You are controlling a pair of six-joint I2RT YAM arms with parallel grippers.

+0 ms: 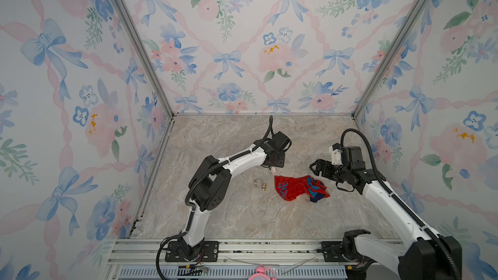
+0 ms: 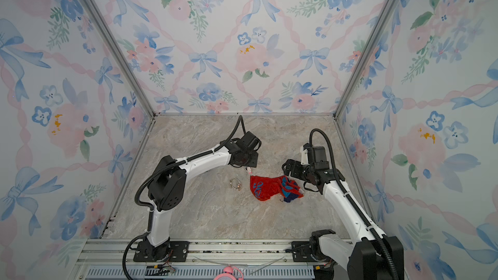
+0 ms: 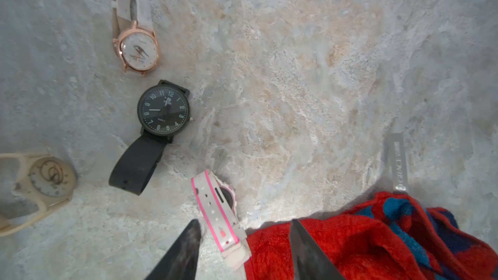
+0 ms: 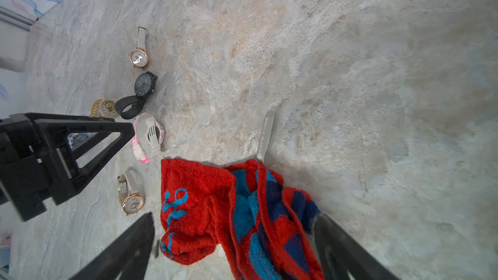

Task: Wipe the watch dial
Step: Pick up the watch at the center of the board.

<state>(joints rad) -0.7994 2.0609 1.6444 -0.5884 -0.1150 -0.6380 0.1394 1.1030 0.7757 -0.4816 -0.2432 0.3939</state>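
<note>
**L claw** [image 3: 244, 223]: fingers apart, nothing pinched. End of pink watch [image 3: 215, 206] strap lies btwn them, nearer one finger, w/ room on the other side. The other finger hangs over the edge of the red-and-blue towel [image 3: 363, 238], which lies against the strap end. Risk: jaws shutting here may catch towel pile along w/ the strap.

**R claw** [image 4: 234, 215]: fingers spread wide, empty, over the towel's crumpled middle. No contact visible.

**Step in hand (judged):** secure watch w/ L, take towel w/ R.
- Grip the pink strap across its width, close to the case, not at the loose tip, so the dial doesn't swing.
- Keep the towel clear of the L fingers.
- Strap looks soft and will flex, so lift low.
- Dial facing not confirmed: case is partly behind the strap.
- R should pinch a raised fold, not flat cloth.

**Beyond L tips:**
- Grey towel tag [image 3: 397, 162] lies flat on surface [image 3: 296, 76], on the towel side.
- Further out is the black watch [image 3: 163, 110], dial up.
- Past it is the rose-gold watch [image 3: 138, 49], dial up.
- Cream watch [image 3: 51, 176] is off to the side, apart from these.
- One more white-strap watch [image 4: 132, 200] sits near the towel, close to an R finger.

**Containers:** none in view. All items lie loose on the surface.
</note>
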